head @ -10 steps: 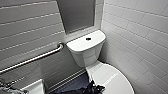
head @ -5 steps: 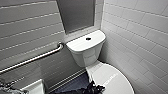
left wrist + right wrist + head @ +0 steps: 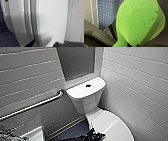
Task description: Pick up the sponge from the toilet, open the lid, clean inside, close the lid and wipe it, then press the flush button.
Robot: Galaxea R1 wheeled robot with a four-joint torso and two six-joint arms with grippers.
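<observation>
Sponge (image 3: 137,22), bright green and pitted, sits pinched in the right gripper (image 3: 132,45), off every surface, with small blue floor tiles (image 3: 107,13) behind it in the right wrist view. The toilet (image 3: 86,100) stands in the corner, its tank (image 3: 85,92) against the back wall under a grey recessed panel (image 3: 76,60), with a dark round flush button (image 3: 88,85) on the tank's top. The lid (image 3: 110,124) lies shut over the bowl (image 3: 16,22). The left gripper (image 3: 93,136) is at the lid's near left edge; whether it is spread or pressed together I cannot tell. A steel grab bar (image 3: 32,106) slopes along the left wall and ends just beside the tank, and white wall tiles (image 3: 140,79) stand close along the toilet's right side. A white box-like thing (image 3: 35,134) stands low at the left.
</observation>
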